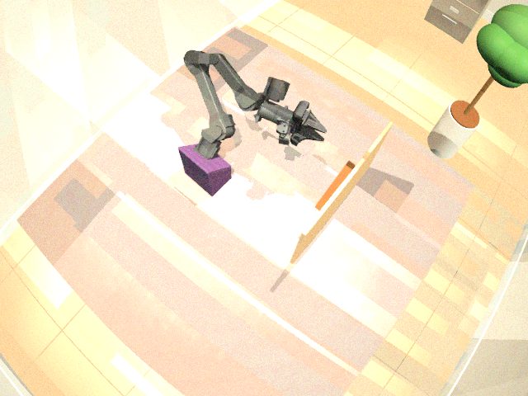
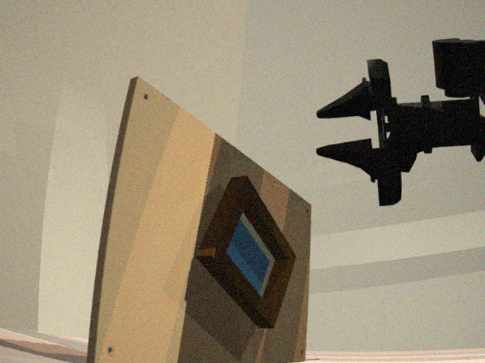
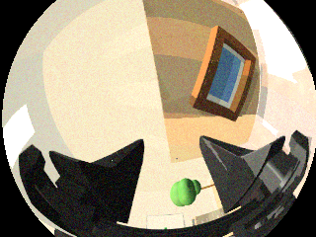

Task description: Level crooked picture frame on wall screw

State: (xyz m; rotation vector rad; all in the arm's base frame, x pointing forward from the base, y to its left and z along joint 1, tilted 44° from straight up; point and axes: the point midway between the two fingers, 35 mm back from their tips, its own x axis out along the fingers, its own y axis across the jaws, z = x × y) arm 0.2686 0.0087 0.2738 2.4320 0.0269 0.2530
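The brown picture frame (image 1: 334, 186) (image 2: 238, 281) (image 3: 217, 111) with a blue picture hangs crooked on the upright wooden panel (image 1: 308, 238) (image 2: 151, 201) (image 3: 190, 134). In the exterior view its top and bottom edges slope down to the right more steeply than the panel's edges, so its left side is the higher one. The wall screw and the notched strip are hidden behind it. My gripper (image 1: 324, 134) (image 2: 317, 132) (image 3: 172, 142) is open and empty, in front of the panel and higher than the frame, well clear of both. In the exterior view its fingers lie one above the other.
The arm stands on a purple block (image 1: 219, 176). The panel has small screws at its corners, one at its upper left (image 2: 145, 96). A potted plant (image 1: 453, 128) (image 3: 184, 193) stands beyond the panel, and a grey drawer cabinet (image 1: 456, 19) is farther back.
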